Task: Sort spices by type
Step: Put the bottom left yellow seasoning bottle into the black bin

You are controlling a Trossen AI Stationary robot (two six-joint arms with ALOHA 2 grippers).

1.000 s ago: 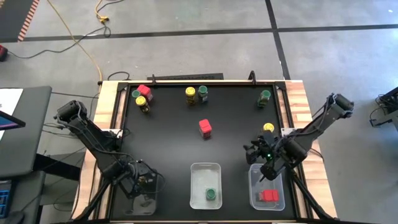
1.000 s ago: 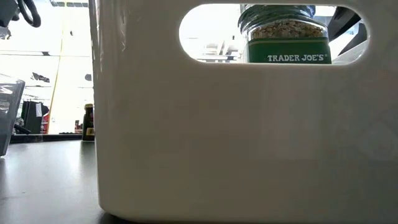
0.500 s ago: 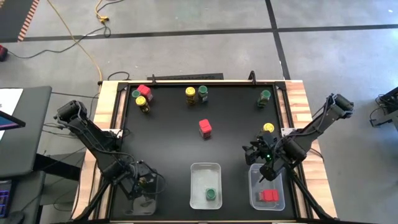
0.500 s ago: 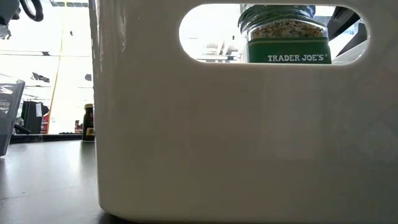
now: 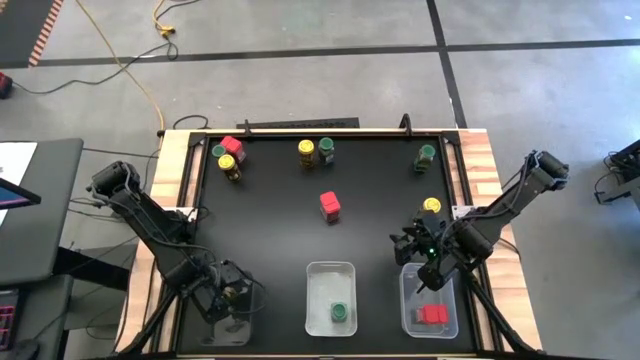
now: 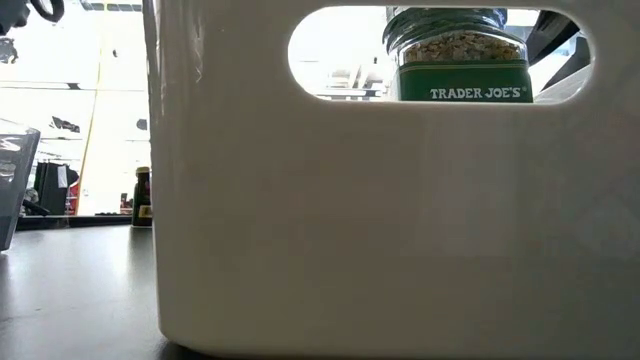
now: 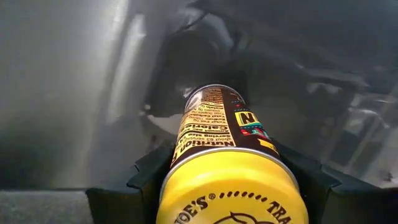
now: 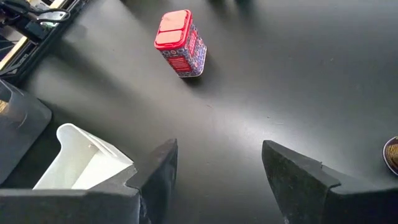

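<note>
My left gripper (image 5: 230, 298) hangs over the clear left tray (image 5: 224, 330), shut on a yellow-lidded spice jar (image 7: 217, 143). My right gripper (image 5: 424, 256) is open and hovers above the far end of the right tray (image 5: 408, 300), which holds a red-lidded jar (image 5: 432, 315). A green-lidded jar (image 5: 340, 313) stands in the middle tray (image 5: 330, 270). A red jar (image 5: 330, 206) and a yellow one (image 5: 432, 206) stand mid-table. Along the far edge are a green (image 5: 218, 151), red (image 5: 232, 146) and yellow (image 5: 230, 165) cluster, a yellow and green pair (image 5: 316, 152), and one green jar (image 5: 427, 155). My left gripper pinches the yellow-lidded jar between its two fingers (image 7: 146, 177), on the jar's sides just below the lid (image 7: 186, 155). The fingers come from above and lie along the jar, whose lid faces the wrist and whose bottom (image 7: 211, 96) points down into the tray. Whether the bottom rests there, I cannot tell.
The middle tray's white wall (image 6: 350, 230) fills the low view; the green jar (image 6: 458, 55) shows through its handle slot. Wooden rails (image 5: 178, 170) border the black tabletop. Bare black surface (image 5: 380, 180) lies between the far jars and the trays.
</note>
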